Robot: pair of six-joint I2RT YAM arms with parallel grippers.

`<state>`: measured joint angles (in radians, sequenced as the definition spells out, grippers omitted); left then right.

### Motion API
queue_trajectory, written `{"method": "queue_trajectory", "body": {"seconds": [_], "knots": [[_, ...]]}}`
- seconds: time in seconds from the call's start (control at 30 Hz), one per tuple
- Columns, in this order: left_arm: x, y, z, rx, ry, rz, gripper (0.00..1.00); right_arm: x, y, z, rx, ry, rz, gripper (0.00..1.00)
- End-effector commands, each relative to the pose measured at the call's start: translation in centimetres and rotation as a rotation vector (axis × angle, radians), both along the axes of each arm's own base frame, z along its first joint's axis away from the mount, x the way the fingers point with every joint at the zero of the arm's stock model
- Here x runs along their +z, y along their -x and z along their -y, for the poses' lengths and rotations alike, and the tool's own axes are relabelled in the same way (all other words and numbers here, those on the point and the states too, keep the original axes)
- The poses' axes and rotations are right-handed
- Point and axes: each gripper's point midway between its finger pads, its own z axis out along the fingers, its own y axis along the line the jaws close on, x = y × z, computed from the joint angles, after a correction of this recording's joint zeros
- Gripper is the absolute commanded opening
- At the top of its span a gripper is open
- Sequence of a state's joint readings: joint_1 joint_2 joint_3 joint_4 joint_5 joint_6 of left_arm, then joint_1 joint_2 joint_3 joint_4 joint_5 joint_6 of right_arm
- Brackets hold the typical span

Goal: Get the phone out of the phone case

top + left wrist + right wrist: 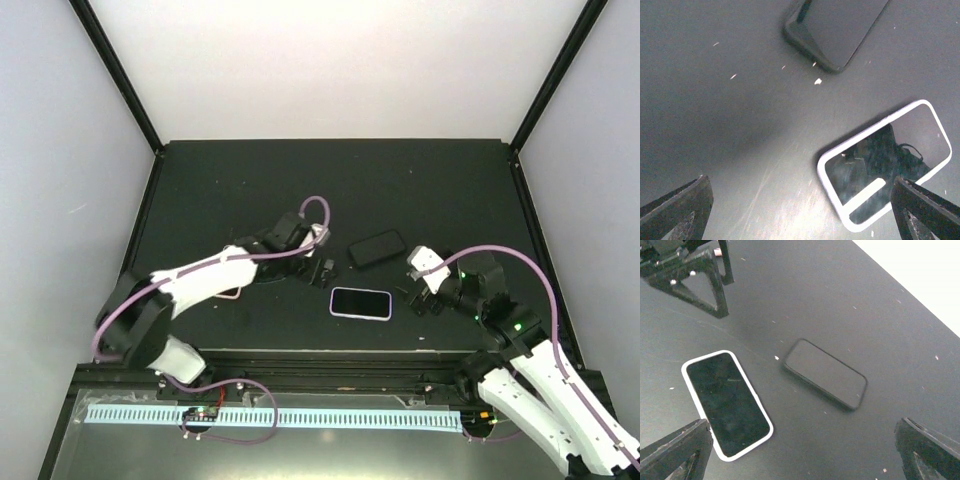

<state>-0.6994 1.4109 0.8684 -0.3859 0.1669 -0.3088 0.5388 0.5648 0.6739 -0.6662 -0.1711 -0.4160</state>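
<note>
A phone with a glossy black screen and a white rim (360,302) lies flat, face up, near the table's front middle. It also shows in the left wrist view (885,165) and the right wrist view (726,402). A matte black phone-sized slab (377,248) lies just behind it, apart from it; I cannot tell whether it is a case or a phone. It shows too in the left wrist view (840,27) and the right wrist view (826,374). My left gripper (322,270) hovers open and empty left of both. My right gripper (415,295) hovers open and empty to their right.
The black table (250,190) is edged by a raised black frame, with white walls behind and at the sides. The left gripper's fingers (690,275) show at the top left of the right wrist view. Small white specks dot the surface.
</note>
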Motion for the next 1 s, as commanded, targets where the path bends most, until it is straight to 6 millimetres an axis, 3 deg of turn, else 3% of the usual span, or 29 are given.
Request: {"method": "queue_trajectory", "body": {"seconds": [0.0,0.13,0.27,0.43,0.63,0.77,0.83,0.97], "knots": [[-0.1,-2.7,5.9,-0.132,0.037,0.043,0.99,1.8,-2.6,2.0,-0.186,-0.045,0.08,1.0],[-2.3,-2.8,9.1,-0.25,-0.012,0.029,0.99,2.2,-2.8,3.0,-0.224,-0.056,0.108,1.0],[-4.5,-1.0,10.7,-0.356,-0.033,-0.01,0.99,2.0,-3.0,3.1,-0.235,-0.05,0.107,1.0],[-6.2,3.0,11.0,-0.48,-0.044,-0.081,0.99,1.7,-3.1,3.1,-0.239,-0.046,0.096,1.0],[-5.8,9.0,10.7,-0.568,-0.073,-0.089,0.99,1.9,-3.0,3.3,-0.238,-0.05,0.098,1.0],[-5.8,11.7,10.1,-0.577,-0.113,-0.091,0.99,1.7,-3.0,3.3,-0.236,-0.046,0.094,1.0],[-5.9,11.5,9.7,-0.554,-0.186,-0.049,0.99,1.7,-3.0,3.3,-0.233,-0.046,0.092,1.0],[-5.2,8.7,9.6,-0.413,-0.301,0.016,0.99,1.6,-3.0,3.2,-0.229,-0.044,0.088,1.0]]}}
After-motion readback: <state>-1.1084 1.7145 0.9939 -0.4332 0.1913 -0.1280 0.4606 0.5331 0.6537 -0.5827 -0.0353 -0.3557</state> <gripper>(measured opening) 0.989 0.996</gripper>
